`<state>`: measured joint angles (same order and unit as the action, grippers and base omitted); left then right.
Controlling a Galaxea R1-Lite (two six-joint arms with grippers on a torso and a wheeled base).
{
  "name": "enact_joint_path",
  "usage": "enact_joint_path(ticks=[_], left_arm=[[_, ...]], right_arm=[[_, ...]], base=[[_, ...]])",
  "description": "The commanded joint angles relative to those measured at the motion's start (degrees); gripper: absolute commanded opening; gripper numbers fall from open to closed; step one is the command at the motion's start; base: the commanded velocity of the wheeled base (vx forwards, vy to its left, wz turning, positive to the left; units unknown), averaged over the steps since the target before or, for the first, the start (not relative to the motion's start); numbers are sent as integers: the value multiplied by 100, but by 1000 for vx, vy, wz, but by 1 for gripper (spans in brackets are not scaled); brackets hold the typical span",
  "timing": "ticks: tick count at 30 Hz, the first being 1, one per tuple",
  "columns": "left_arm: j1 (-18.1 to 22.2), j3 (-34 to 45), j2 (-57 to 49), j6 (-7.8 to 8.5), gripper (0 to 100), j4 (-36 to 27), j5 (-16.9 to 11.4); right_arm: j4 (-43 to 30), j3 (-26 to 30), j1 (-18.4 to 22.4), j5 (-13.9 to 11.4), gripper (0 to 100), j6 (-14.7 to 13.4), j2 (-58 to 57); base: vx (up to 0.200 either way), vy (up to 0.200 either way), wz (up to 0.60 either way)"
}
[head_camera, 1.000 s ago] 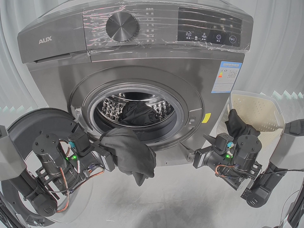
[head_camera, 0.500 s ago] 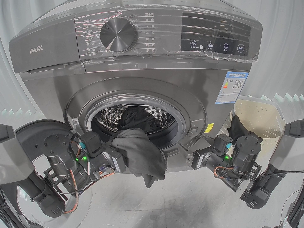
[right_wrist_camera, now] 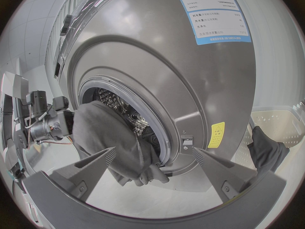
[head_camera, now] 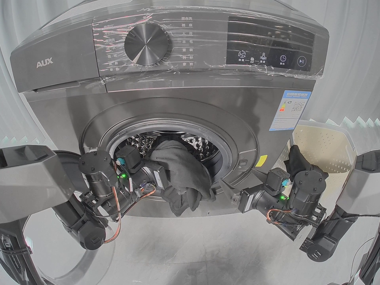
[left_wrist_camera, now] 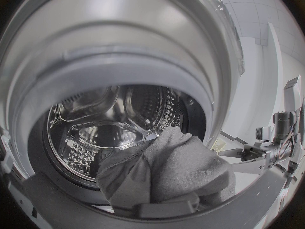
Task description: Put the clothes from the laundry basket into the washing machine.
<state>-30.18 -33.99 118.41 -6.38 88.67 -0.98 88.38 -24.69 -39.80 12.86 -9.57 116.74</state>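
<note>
The washing machine (head_camera: 170,84) stands with its drum mouth (head_camera: 118,143) uncovered. My left gripper (head_camera: 171,171) is shut on a grey garment (head_camera: 184,171) at the lower lip of the mouth. Part of the cloth lies over the rim and its tail hangs down outside. From the left wrist view the grey garment (left_wrist_camera: 178,169) bulges in front of the steel drum (left_wrist_camera: 108,134). A black garment (head_camera: 166,140) lies inside behind it. My right gripper (right_wrist_camera: 152,153) hangs open and holds nothing, low and right of the mouth. The cream laundry basket (head_camera: 328,147) on the right holds a dark garment (head_camera: 297,161).
The round machine door (head_camera: 79,266) is swung out at the lower left, behind my left arm. Bare grey floor (head_camera: 206,250) lies in front of the machine. White curtains hang on both sides.
The head camera shifted closer to the machine. My left arm dipped a little and carried the grey garment forward into the drum mouth. The right arm stayed put.
</note>
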Motion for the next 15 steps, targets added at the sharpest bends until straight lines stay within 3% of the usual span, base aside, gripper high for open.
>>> enact_joint_path(ticks=[1,15], left_arm=[[48,-196,490,5,0,1,1],[127,-1840,1791,-22,0,-52,45]], right_arm=[[4,-1,-45,6,100,-1,7],[4,-1,-54,6,100,-36,33]], base=[[0,0,0],[0,0,0]])
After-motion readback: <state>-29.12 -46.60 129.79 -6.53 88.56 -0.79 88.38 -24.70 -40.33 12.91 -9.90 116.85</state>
